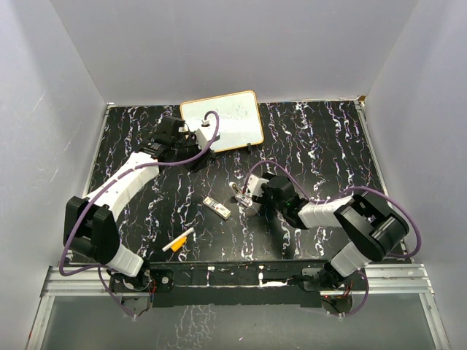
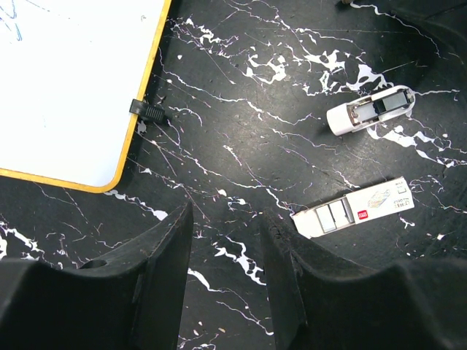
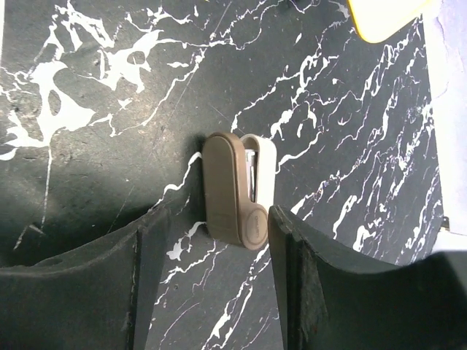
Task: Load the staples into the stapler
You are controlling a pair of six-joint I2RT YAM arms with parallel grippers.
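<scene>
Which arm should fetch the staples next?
Probably left: the left gripper is open and empty, with the staples in view; the right gripper brackets the stapler.

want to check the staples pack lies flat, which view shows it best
Left wrist: the staples pack lies close and whole, flat on the table, its printing visible. Top external shows it only as a small white bar. Right wrist does not show it.

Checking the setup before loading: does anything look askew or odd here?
Only the stapler. Framed by the right hand, it shows its brown top and white base side by side, so it is tipped over or swung open; I cannot tell which. The staples pack lies flat and intact.
</scene>
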